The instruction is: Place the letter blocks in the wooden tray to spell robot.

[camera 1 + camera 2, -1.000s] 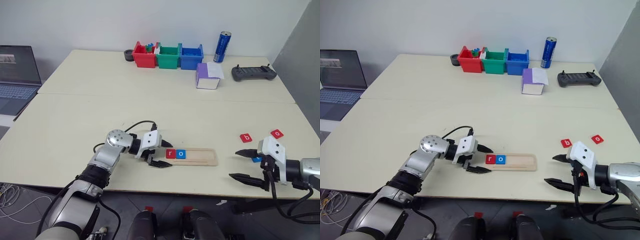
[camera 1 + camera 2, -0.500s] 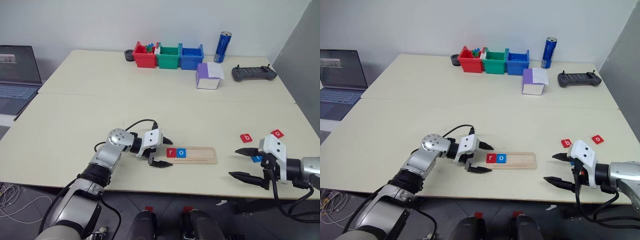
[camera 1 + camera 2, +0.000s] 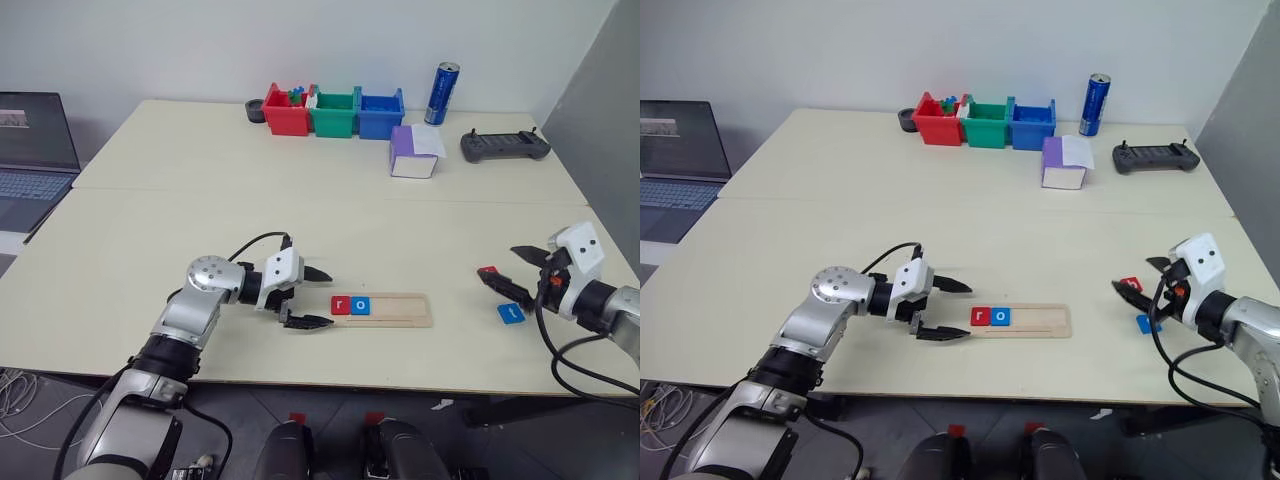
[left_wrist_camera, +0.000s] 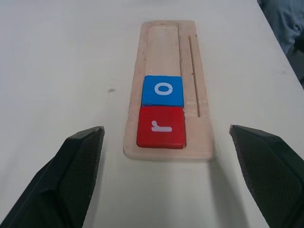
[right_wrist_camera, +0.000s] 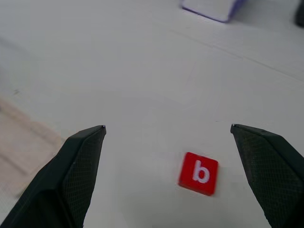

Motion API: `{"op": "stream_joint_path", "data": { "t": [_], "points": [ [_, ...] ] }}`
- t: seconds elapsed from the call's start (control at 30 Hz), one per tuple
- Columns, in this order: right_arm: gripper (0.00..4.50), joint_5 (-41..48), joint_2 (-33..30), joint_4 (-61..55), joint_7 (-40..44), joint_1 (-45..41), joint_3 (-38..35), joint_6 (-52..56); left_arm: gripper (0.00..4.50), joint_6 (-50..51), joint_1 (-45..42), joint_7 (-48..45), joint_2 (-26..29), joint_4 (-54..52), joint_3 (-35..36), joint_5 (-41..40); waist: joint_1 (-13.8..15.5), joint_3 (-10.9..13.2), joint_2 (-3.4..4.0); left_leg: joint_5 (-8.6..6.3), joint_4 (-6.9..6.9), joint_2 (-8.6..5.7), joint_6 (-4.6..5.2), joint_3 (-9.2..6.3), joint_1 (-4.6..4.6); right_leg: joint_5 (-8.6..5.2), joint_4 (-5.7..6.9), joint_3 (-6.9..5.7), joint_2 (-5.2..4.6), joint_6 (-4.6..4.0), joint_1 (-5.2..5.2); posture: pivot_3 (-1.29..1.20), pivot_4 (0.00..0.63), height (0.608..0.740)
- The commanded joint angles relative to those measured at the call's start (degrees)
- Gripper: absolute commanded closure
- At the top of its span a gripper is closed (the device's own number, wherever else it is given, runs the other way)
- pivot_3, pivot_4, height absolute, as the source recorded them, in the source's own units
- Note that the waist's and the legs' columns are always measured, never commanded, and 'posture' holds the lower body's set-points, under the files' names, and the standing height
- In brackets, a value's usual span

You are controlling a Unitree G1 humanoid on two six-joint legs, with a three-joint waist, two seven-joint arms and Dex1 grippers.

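A: What letters read?
B: White "r" on the red tile (image 4: 161, 126), "o" on the blue tile (image 4: 163, 90), both in the wooden tray (image 3: 405, 310) on the cream table (image 3: 200, 220).
A: Grippers?
B: Left gripper (image 3: 307, 297) spread empty beside the tray; right gripper (image 5: 168, 156), splayed, has swung over the red "b" tile (image 5: 198, 173).

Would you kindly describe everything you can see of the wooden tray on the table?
The wooden tray is a long, narrow, flat piece of pale wood with rounded corners, a shallow recess and a thin groove running beside it. It lies flat near the front edge of the table. Two tiles sit side by side in the recess at its left end: a red r tile outermost, then a blue o tile. The rest of the recess is bare. The open left gripper hangs just off that left end, not touching it.
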Motion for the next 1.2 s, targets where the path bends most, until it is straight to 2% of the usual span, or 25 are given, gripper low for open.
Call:
{"op": "stream_joint_path", "data": {
  "t": [0.03,0.23,0.4,0.57,0.7,0.8,1.03,1.2],
  "points": [
    [0.0,-0.58,2.08,0.62,-5.09,-2.12,-1.63,1.27,0.04,-1.38,1.21,-1.24,3.18,-3.74,5.33,-4.3,-0.04,-0.01,0.01,0.0,0.0,-0.02,0.0,0.01,0.0,0.0,0.01,0.01,-0.02,0.0,0.0,0.0,0.15,0.74],
    [0.0,-2.85,6.73,4.07,-9.5,-3.25,1.31,1.2,0.04,0.25,2.22,-5.37,9.86,-7.1,12.25,-11.16,-0.13,-0.01,0.02,0.0,-0.01,0.0,0.01,0.02,0.01,0.0,0.04,0.0,-0.01,0.0,-0.02,0.0,0.15,0.74],
    [0.0,-4.98,9.41,6.92,-10.89,-3.1,3.33,-0.51,0.04,2.94,5.98,-7.93,14.54,-11.73,13.77,-13.24,-0.29,-0.03,0.06,-0.01,-0.03,-0.02,0.02,0.07,0.0,0.0,0.02,0.05,-0.02,0.0,-0.04,0.0,0.15,0.74],
    [0.0,-7.57,11.89,11.86,-13.54,-4.07,3.96,-3.57,0.04,5.33,9.83,-7.3,14.83,-14.96,14.97,-16.07,-0.7,-0.03,0.06,-0.01,-0.02,-0.01,0.02,0.09,0.0,0.0,0.02,0.07,-0.02,0.01,-0.05,0.0,0.15,0.74],
    [0.0,-8.02,13.43,12.69,-13.68,-4.36,4.49,-4.49,0.04,4.21,10.87,-6.91,15.3,-15.19,14.98,-15.26,-0.8,-0.05,0.04,0.0,0.0,-0.01,0.02,0.06,0.03,0.02,0.06,0.07,-0.02,0.03,-0.03,0.0,0.15,0.74],
    [0.61,-8.13,14.58,12.0,-14.1,-4.58,5.03,-4.5,0.0,3.54,10.48,-6.94,15.9,-13.76,15.09,-14.59,-0.89,-0.04,0.04,0.0,-0.02,0.01,0.02,0.06,0.04,0.01,0.06,0.07,-0.01,0.03,-0.03,0.0,0.15,0.74],
    [3.02,-8.28,17.04,2.17,-18.28,-2.69,6.22,0.13,0.0,2.27,8.19,-7.2,16.2,-9.64,14.88,-13.39,-1.07,-0.04,0.04,0.0,-0.06,0.03,0.01,0.07,0.01,0.01,0.06,0.07,0.01,0.02,-0.1,0.0,0.15,0.74],
    [3.04,-8.93,19.93,-14.09,-23.93,1.85,6.68,5.62,0.0,1.09,6.38,-7.55,16.4,-6.17,14.58,-12.24,-0.97,-0.04,0.05,-0.01,-0.06,0.02,0.02,0.09,-0.09,0.01,0.06,0.09,0.0,0.03,-0.19,0.0,0.15,0.74]
  ]
}}
